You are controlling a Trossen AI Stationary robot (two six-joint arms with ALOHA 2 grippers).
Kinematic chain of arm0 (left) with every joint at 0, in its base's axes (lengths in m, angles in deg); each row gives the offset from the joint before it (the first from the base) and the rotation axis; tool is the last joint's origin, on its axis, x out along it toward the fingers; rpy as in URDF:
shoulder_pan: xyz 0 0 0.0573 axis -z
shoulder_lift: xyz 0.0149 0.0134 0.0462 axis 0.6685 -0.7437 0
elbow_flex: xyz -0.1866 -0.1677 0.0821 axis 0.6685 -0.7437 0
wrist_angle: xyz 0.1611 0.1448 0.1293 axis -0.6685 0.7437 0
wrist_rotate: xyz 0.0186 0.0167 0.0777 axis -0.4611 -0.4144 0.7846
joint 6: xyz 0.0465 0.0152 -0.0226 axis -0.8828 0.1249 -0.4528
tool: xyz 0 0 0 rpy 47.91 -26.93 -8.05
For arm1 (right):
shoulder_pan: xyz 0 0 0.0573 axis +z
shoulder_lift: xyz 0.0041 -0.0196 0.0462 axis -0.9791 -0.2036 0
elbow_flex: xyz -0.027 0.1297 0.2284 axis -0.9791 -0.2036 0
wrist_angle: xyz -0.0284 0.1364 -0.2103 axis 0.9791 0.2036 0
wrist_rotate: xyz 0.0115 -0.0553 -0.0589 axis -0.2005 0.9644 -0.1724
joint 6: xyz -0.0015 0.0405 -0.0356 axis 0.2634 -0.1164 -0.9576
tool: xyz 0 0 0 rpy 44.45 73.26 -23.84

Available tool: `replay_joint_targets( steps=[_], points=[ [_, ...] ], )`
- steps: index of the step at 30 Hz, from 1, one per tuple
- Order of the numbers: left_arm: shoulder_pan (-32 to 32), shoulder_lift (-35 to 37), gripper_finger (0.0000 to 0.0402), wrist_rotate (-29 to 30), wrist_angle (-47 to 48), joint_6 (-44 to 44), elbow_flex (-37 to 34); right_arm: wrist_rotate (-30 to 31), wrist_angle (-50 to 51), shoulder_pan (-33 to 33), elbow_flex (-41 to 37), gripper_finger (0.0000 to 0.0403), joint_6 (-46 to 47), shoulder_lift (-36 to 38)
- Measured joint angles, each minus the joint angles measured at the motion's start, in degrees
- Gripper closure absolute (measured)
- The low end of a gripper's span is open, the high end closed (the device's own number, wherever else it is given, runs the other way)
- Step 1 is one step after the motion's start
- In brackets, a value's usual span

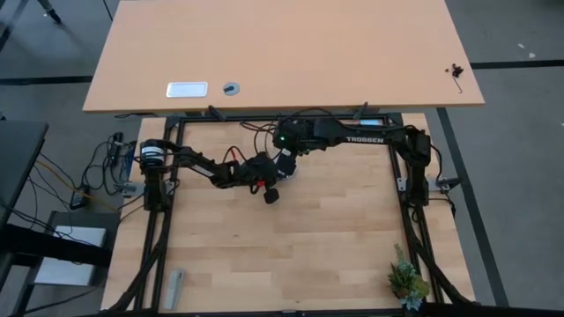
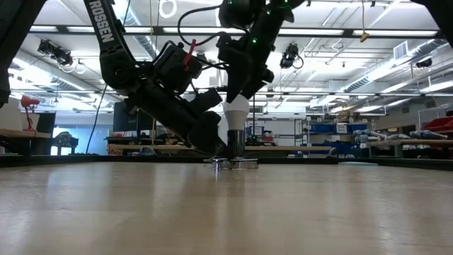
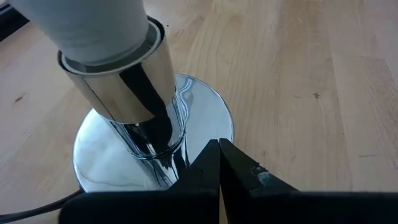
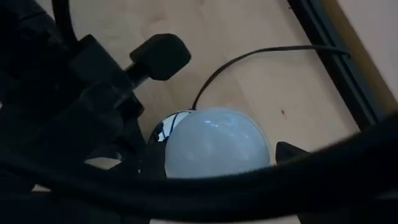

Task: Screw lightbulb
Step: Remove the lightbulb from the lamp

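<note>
The white lightbulb (image 2: 236, 110) stands upright in the chrome tube (image 3: 118, 74) of the socket, whose round mirror-like base disc (image 2: 232, 163) lies flat on the wooden table. My left gripper (image 3: 219, 163) is shut and slants down onto that disc from the table's left. My right gripper (image 2: 242, 86) hangs open over the bulb's dome (image 4: 217, 143), pointing steeply down. One of its fingers (image 4: 292, 152) stands beside the dome with a gap; the other is hidden behind a cable and the left arm. My left gripper presses its shut fingertips on the top of the base disc (image 3: 202, 127), near the rim on the side away from the cord. The fingers come slanting down from the table's left. The disc stays flat on the table, the socket tube upright.
A thin black cord (image 4: 249, 59) runs from the socket toward the far edge. A small potted plant (image 1: 407, 280) stands at the near right corner, and a grey flat object (image 1: 174, 287) lies at the near left. Black frame rails (image 1: 401, 189) border the table.
</note>
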Motion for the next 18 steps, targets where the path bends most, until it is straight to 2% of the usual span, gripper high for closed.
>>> replay_joint_targets(
  steps=[2,6,12,16,18],
  points=[
    [0.02,0.0,0.0396,0.04,0.0,0.0,0.0,-1.47,-0.21,-0.66,0.0,0.0097,-2.24,0.0],
    [0.02,0.0,0.0396,0.04,0.0,0.0,0.0,-9.78,-1.3,-2.41,0.0,0.0111,-10.36,0.0],
    [0.02,0.0,0.0396,0.04,0.02,-0.01,0.0,-18.07,-1.64,-3.97,0.02,0.0119,-31.33,0.0],
    [0.02,0.0,0.0396,0.04,0.02,-0.02,0.0,-18.84,-1.57,-4.19,0.02,0.0117,-36.41,0.0],
    [0.02,0.0,0.0396,0.05,0.02,-0.02,0.0,-16.69,-1.21,-3.68,0.0,0.0114,-35.92,0.53]
  ],
)
